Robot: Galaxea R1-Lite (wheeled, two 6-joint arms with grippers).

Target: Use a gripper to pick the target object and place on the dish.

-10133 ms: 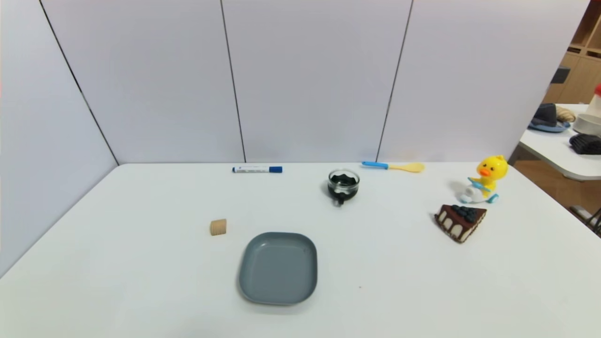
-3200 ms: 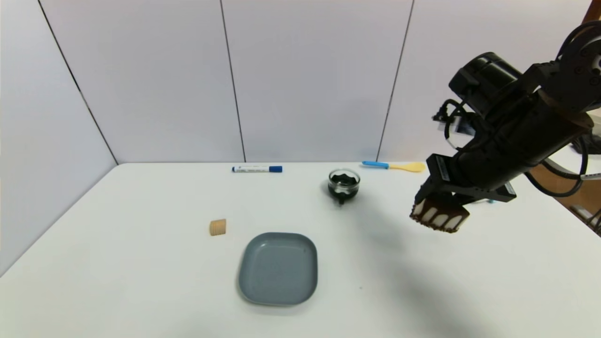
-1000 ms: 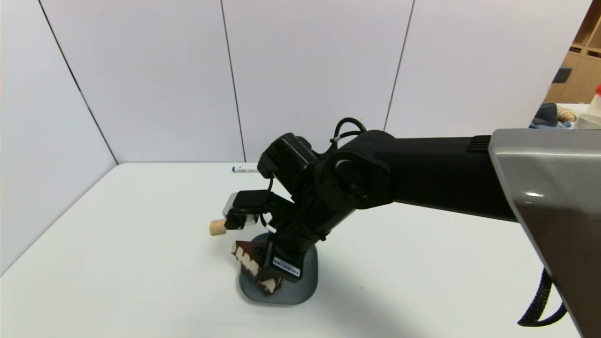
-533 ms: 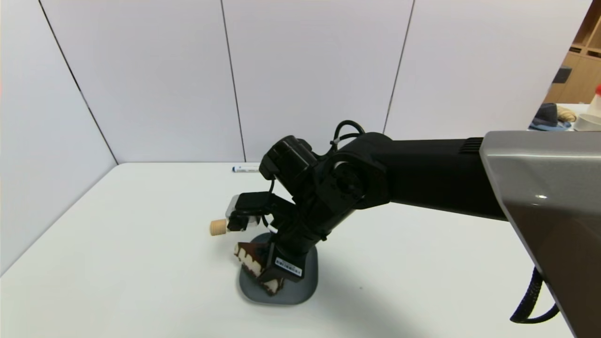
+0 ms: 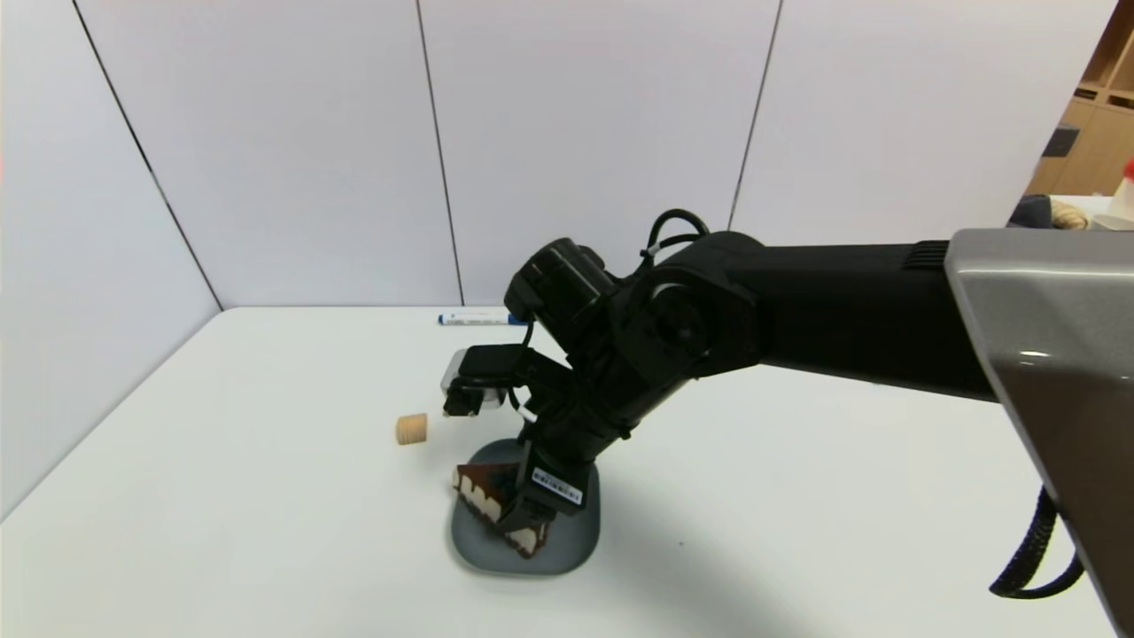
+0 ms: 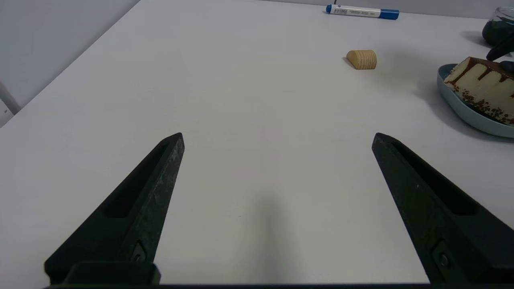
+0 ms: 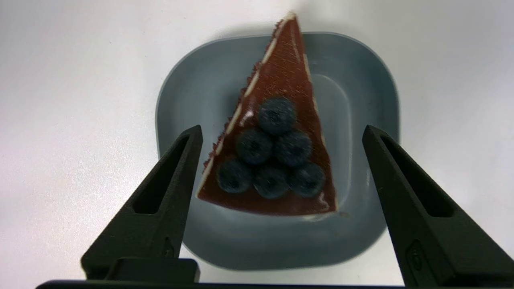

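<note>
The target object, a triangular cake slice (image 7: pixel 277 160) with a dark chocolate top and blueberries, lies on the blue-grey dish (image 7: pixel 192 104). Its pointed end reaches over the dish's rim. My right gripper (image 7: pixel 282 128) hovers just above it, open, with a finger on each side and a gap to the cake. From the head view, the cake (image 5: pixel 483 496) sits on the left part of the dish (image 5: pixel 567 545) beneath the right gripper (image 5: pixel 521 525). My left gripper (image 6: pixel 277 136) is open and empty over bare table, with the cake (image 6: pixel 482 86) on the dish (image 6: pixel 453 104) far off to one side.
A small tan ridged cylinder (image 5: pixel 411 429) lies left of the dish. A blue-capped marker (image 5: pixel 474 317) rests by the back wall. A glass cup (image 6: pixel 498 30) stands behind the dish. My right arm (image 5: pixel 842 310) stretches across the table from the right.
The right jaws have opened and let go of the cake, which now rests on the dish. The right gripper has come down and moved in from the right to over the dish.
</note>
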